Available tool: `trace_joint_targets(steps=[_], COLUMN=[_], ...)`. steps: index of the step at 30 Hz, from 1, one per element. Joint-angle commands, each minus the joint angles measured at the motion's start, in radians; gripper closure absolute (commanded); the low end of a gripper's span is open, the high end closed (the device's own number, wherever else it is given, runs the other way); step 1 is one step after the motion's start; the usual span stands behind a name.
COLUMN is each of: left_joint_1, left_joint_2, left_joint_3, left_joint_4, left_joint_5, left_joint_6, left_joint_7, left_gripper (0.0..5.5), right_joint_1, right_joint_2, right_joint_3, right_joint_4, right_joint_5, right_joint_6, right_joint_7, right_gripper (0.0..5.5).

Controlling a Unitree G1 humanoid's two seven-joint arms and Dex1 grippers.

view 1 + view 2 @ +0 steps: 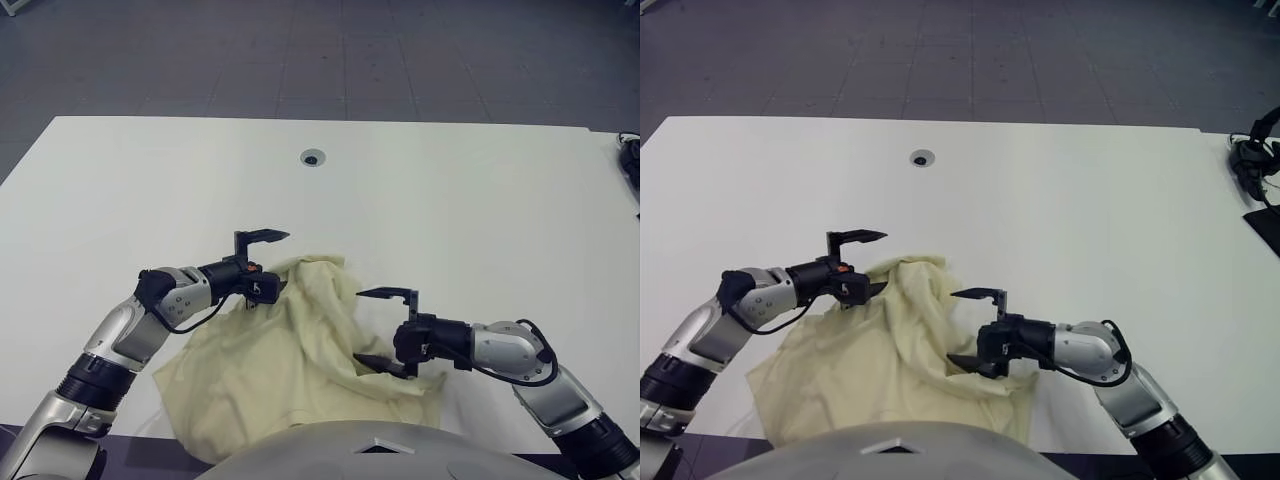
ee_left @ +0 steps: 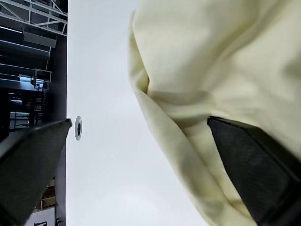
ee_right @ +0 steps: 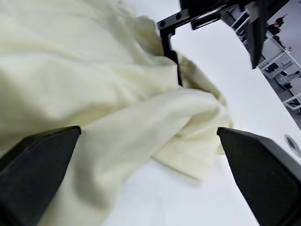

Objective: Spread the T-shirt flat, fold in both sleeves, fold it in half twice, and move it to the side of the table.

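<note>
Nearest, the T-shirt (image 1: 270, 370) lay crumpled at the tabletop's (image 1: 450, 190) near edge, not yet spread. The right gripper (image 1: 378, 328) and left gripper (image 1: 272, 263) stood wide open, flanking its bunched far fold. Each should pinch one outer edge, then draw outward toward the cable hole (image 1: 313, 157).

The left arm (image 1: 125, 335) and right arm (image 1: 520, 352) are wearing rounded silver-grey shells with black ribbed rings near the elbows. A thin black cable (image 1: 195, 322) is looping beside each wrist, and the black left pincer (image 1: 283, 260) and right pincer (image 1: 358, 326) are ending in two slim, hooked fingers.
</note>
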Motion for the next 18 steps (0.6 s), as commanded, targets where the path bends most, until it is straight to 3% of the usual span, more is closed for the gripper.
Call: trace_joint_targets(steps=[1, 5, 7, 13, 18], left_joint_1=[0.016, 0.013, 0.011, -0.006, -0.009], left_joint_2=[0.014, 0.018, 0.017, 0.013, 0.010], left_joint_3=[-0.005, 0.004, 0.005, 0.004, 0.006], left_joint_4=[0.007, 0.004, 0.004, 0.014, 0.017], left_joint_5=[0.025, 0.021, 0.023, 0.032, 0.038], left_joint_6=[0.009, 0.012, 0.013, 0.009, 0.003], left_joint_7=[-0.014, -0.013, -0.013, -0.005, 0.002], left_gripper=[0.12, 0.12, 0.12, 0.12, 0.12], right_joint_1=[-0.031, -0.060, -0.084, -0.147, -0.195], right_joint_2=[0.023, 0.022, 0.024, 0.002, -0.060], right_joint_3=[-0.083, -0.164, -0.185, -0.130, -0.044], right_joint_4=[-0.086, -0.149, -0.137, 0.013, 0.137], right_joint_5=[0.211, 0.387, 0.380, 0.103, -0.211], right_joint_6=[0.157, 0.294, 0.335, 0.297, 0.003], right_joint_7=[0.007, 0.004, -0.021, -0.089, -0.115], right_gripper=[0.10, 0.10, 0.10, 0.10, 0.10])
